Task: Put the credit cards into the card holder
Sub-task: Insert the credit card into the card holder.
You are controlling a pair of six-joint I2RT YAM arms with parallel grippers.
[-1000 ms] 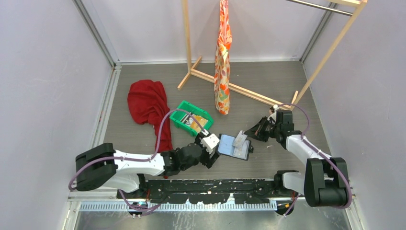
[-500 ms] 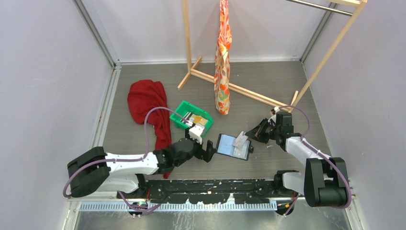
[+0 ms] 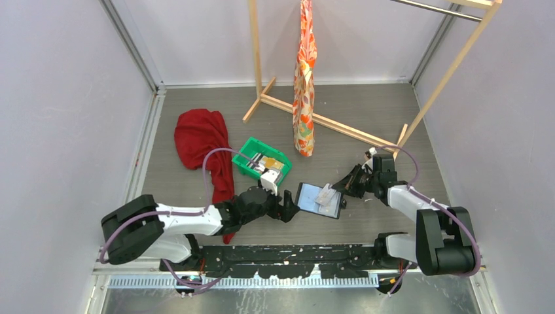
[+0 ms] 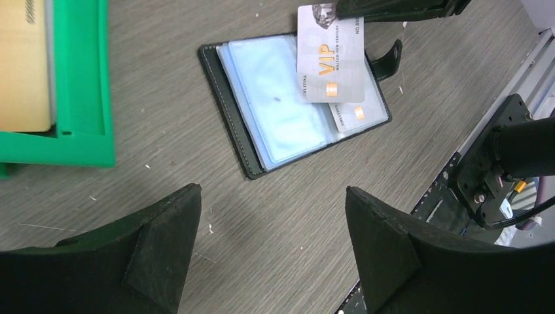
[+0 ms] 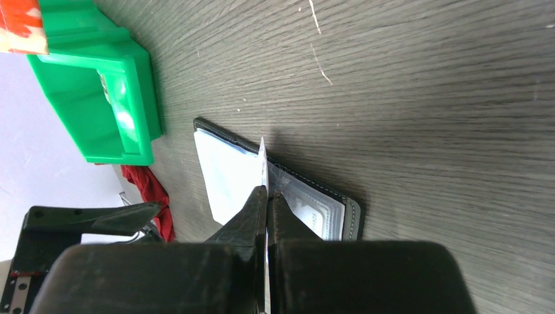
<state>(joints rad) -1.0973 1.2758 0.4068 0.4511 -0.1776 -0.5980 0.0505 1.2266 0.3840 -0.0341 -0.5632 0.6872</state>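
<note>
Top view: the black card holder (image 3: 319, 200) lies open at the table's middle, with the left gripper (image 3: 288, 209) at its 9 o'clock and the right gripper (image 3: 340, 185) at its 2 o'clock.

Left wrist view: the left gripper (image 4: 271, 196) has its jaws wide apart and empty. The holder is at 12 o'clock, and a whitish VIP card (image 4: 330, 55) overlaps its right page.

Right wrist view: the right gripper (image 5: 265, 194) is clamped on that card, seen edge-on, over the holder. A green tray (image 5: 131, 98) sits at 10 o'clock.
</note>
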